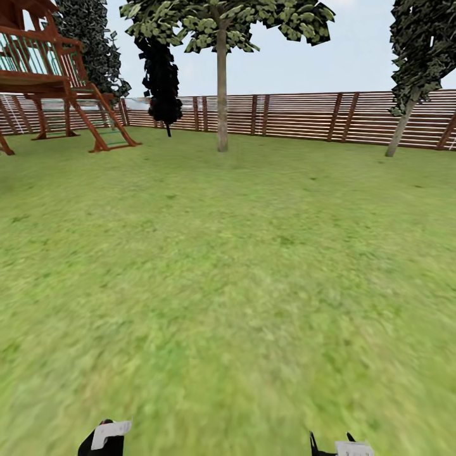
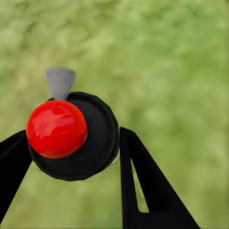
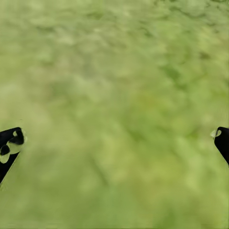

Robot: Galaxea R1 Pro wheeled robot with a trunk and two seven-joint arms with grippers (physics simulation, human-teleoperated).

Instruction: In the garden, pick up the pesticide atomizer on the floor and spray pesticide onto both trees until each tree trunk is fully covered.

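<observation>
Green grass (image 1: pixel 240 272) spreads out far in front of me. A long brown wooden fence (image 1: pixel 304 117) runs across the back. At the far left stands a red-brown play tower (image 1: pixel 47 76) with a ladder. A skinny tree with dark leaves (image 1: pixel 161 76) stands by the fence.

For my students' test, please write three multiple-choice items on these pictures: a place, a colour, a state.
1. Where does the red-brown wooden play frame stand? A. far left, by the brown slatted fence B. far right C. centre foreground
2. What colour is the glossy ball on the black round object between the left fingers? A. blue B. red C. yellow
3. How are the right fingers? A. shut on a bottle B. wide apart, nothing held C. shut, empty
1 A: at the left edge. 2 B: it is bright red. 3 B: grass shows between them.
</observation>
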